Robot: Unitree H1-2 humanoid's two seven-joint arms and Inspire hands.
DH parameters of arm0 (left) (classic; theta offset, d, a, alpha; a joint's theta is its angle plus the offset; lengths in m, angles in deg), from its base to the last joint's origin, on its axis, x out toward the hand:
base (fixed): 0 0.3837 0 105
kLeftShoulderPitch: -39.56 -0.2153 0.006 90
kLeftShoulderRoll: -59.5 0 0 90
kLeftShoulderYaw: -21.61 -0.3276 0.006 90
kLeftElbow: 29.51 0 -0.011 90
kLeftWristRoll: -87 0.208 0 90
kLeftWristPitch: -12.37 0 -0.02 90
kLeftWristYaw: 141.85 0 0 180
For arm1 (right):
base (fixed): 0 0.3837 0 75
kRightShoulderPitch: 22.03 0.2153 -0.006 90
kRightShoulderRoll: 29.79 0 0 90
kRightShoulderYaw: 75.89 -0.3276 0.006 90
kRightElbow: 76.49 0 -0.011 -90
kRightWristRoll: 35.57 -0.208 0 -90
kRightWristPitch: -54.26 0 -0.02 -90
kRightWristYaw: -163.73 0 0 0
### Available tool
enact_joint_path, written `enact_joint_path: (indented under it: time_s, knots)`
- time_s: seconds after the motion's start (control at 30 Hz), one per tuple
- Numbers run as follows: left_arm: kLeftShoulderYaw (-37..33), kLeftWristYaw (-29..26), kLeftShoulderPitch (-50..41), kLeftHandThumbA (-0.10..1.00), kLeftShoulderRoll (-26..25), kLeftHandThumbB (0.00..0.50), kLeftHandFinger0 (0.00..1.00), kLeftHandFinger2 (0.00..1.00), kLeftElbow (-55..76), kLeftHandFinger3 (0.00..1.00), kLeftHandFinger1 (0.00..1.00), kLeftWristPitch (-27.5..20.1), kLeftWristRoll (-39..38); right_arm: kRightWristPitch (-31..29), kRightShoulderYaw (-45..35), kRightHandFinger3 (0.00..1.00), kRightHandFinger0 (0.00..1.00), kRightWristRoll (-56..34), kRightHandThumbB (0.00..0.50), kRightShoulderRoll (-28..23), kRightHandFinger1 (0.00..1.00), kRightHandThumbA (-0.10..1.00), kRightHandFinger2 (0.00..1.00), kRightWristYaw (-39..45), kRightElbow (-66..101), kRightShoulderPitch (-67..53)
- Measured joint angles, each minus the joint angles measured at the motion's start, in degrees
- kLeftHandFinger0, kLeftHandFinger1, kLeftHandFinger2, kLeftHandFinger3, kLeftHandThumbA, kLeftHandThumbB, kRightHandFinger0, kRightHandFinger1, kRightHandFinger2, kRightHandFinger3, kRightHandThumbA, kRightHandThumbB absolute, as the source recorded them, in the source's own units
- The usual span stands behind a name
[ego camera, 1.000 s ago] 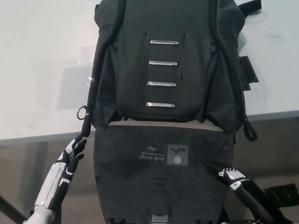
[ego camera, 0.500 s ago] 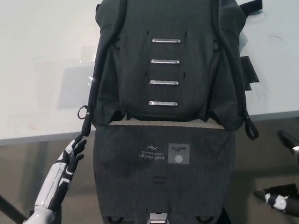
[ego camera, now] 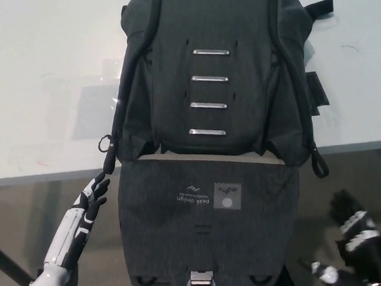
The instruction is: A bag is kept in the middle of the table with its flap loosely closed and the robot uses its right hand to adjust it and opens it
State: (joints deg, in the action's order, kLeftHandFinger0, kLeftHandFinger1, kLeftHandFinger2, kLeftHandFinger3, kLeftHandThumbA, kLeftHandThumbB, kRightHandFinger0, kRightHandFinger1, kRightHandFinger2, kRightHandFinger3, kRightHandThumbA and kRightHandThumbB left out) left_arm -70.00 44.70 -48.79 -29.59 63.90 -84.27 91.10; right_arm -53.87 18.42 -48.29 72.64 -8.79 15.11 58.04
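Nearest the robot, at about five o'clock in the head view, the black right hand [ego camera: 354,226] sits low beside the bag, clear of the fabric, with its dark fingers [ego camera: 344,205] pointing up toward the tabletop edge and slightly spread, holding nothing; a pale-tipped part of it shows lower down near the frame's bottom edge (how that part is curled cannot be told). At about seven o'clock the white left hand [ego camera: 94,194] rests at the end of a forearm that rises diagonally from the lower left corner, its fingers apart and empty, the tips just beside the flap's left edge and just under a small metal ring [ego camera: 105,144] that hangs from the bag's side strap. Between the two hands the flap [ego camera: 209,227] of the dark grey bag [ego camera: 215,69] hangs open over the front edge of the tabletop [ego camera: 36,82], hanging down with its printed logo and a square patch facing the robot and a metal buckle [ego camera: 201,283] at its lower edge near six o'clock. Further off, toward twelve o'clock, the body of the bag lies on the middle of the pale tabletop, showing a column of four short metal bars [ego camera: 208,92] down its centre, with dark straps trailing off its right side around two to three o'clock.
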Motion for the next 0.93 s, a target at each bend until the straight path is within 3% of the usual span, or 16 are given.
enact_joint_path:
  time_s: [0.13,0.37,0.7,0.93]
  knots:
    - [0.0,0.0,-0.12,1.0,-0.01,0.237,1.0,1.0,0.0,1.0,1.0,-0.05,0.0,1.05,1.77,1.0,1.0,-3.02,0.384,2.87,1.0,1.0,1.0,1.79,-3.89,0.64]
    - [0.0,-0.01,-0.37,1.0,0.02,0.238,1.0,1.0,0.01,1.0,1.0,-0.06,0.09,1.16,2.65,1.0,1.0,-3.78,0.41,3.66,1.0,1.0,1.0,3.23,-7.21,2.55]
    - [0.0,-0.02,-0.54,1.0,0.07,0.219,1.0,1.0,0.04,1.0,1.0,-0.05,0.41,1.22,2.78,1.0,1.0,-4.43,0.369,3.48,1.0,1.0,1.0,4.24,-7.95,3.16]
    - [-0.01,-0.01,-0.69,1.0,0.07,0.217,1.0,1.0,0.09,1.0,1.0,-0.03,1.12,1.26,2.94,1.0,1.0,-4.37,0.368,2.87,1.0,1.0,1.0,4.63,-7.94,3.14]
